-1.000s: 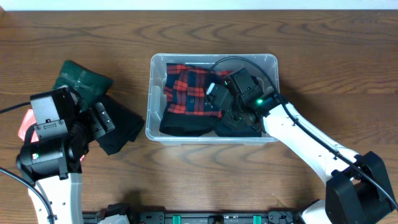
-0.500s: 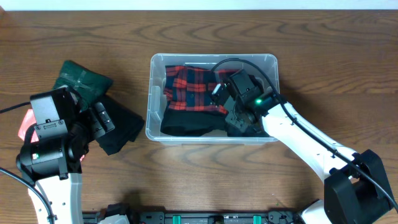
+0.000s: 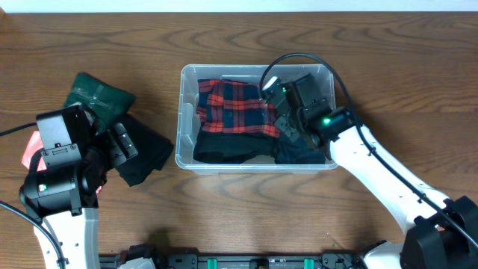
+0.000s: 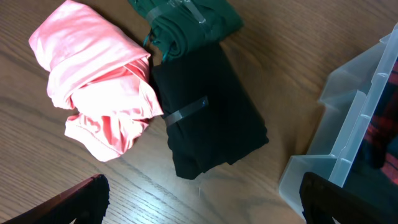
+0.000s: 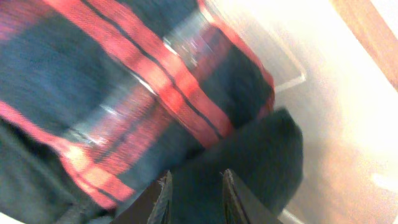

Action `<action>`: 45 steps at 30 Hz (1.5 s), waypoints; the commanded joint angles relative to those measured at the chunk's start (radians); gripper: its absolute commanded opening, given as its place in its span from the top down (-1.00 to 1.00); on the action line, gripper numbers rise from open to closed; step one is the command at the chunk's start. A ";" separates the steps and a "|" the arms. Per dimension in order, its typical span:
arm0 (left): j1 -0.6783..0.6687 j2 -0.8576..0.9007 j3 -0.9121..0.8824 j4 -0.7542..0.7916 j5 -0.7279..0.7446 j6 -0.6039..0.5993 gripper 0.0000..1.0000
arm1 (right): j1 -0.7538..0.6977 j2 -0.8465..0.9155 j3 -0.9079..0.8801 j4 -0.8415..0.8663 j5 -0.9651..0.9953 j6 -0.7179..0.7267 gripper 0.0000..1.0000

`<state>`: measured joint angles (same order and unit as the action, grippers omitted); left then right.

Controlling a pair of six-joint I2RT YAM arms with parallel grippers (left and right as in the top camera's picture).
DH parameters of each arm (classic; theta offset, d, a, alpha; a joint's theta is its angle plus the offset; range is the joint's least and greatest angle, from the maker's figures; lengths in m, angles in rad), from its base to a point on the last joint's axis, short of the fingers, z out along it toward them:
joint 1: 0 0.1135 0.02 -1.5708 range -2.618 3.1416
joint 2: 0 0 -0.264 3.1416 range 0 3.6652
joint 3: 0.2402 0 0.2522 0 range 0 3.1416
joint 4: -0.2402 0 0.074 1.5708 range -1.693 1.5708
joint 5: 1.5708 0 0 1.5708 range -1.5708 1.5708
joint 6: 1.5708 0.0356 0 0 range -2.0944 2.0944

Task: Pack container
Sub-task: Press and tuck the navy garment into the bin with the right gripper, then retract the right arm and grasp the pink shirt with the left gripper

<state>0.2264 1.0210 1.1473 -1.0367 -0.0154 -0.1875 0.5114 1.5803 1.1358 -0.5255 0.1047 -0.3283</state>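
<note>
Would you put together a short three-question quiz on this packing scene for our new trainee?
1. True or false: the pink satin bundle lies inside the large clear plastic rectangular container.
2. Where is the right gripper? A. Outside the container, at its left. B. Inside the container, at the red-and-black plaid cloth. C. Beside the pink satin bundle.
3. How many cloth items lie on the brown wooden table outside the container?

Key: 1 false. 2 B. 3 three: the pink satin bundle, a dark green folded cloth and a black folded cloth.
</note>
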 commanded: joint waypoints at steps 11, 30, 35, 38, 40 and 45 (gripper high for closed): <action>0.003 -0.003 0.020 -0.002 -0.015 -0.013 -0.96 | -0.032 0.136 -0.041 0.034 -0.053 0.148 0.51; 0.146 0.156 0.020 0.022 -0.056 -0.058 -0.96 | -0.377 -0.299 0.065 -0.169 -0.050 0.325 -0.99; 0.269 0.276 0.020 0.014 -0.041 -0.125 -0.96 | -0.484 -0.284 0.062 -0.235 -0.056 0.329 -0.99; 0.344 0.317 0.020 0.049 -0.061 -0.152 -0.96 | -0.494 -0.279 0.062 -0.228 -0.057 0.332 -0.98; 0.422 0.354 0.020 0.083 -0.060 -0.190 -0.96 | -0.492 -0.278 0.062 -0.228 -0.057 0.332 -0.99; 0.566 0.478 0.020 0.180 -0.032 -0.191 -0.96 | -0.491 -0.277 0.061 -0.230 -0.057 0.331 -0.98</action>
<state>0.7361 1.4349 1.1484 -0.8799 -0.0551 -0.3489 0.0219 1.3025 1.1980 -0.7578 0.0525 -0.0120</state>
